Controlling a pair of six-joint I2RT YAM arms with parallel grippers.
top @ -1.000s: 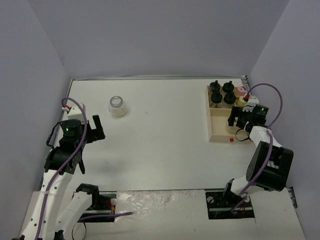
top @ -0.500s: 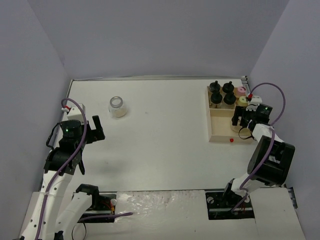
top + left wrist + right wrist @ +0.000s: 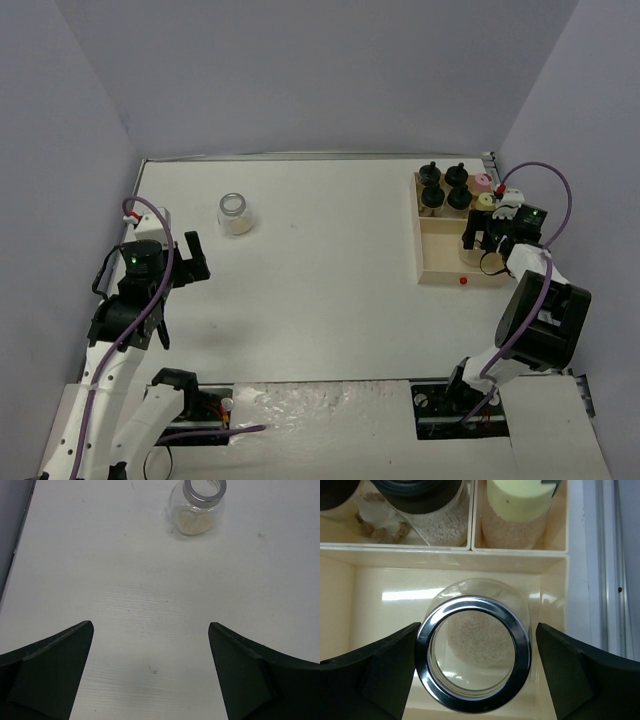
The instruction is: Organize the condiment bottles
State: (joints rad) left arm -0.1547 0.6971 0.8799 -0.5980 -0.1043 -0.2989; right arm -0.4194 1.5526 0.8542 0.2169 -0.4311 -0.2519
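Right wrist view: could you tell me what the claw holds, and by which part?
Seemingly nothing: the right claw straddles the silver-rimmed clear jar, gap visible.

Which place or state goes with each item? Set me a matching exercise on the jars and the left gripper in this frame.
Items:
1. yellow-capped jar
2. silver-rimmed jar in the right wrist view
3. silver-rimmed jar in the left wrist view
4. left gripper

Places or states:
A. on the bare table, outside the tray
B. open, holding nothing
C. small tray compartment
D. wide tray compartment

Pairs: 1-C, 2-D, 3-A, 4-B
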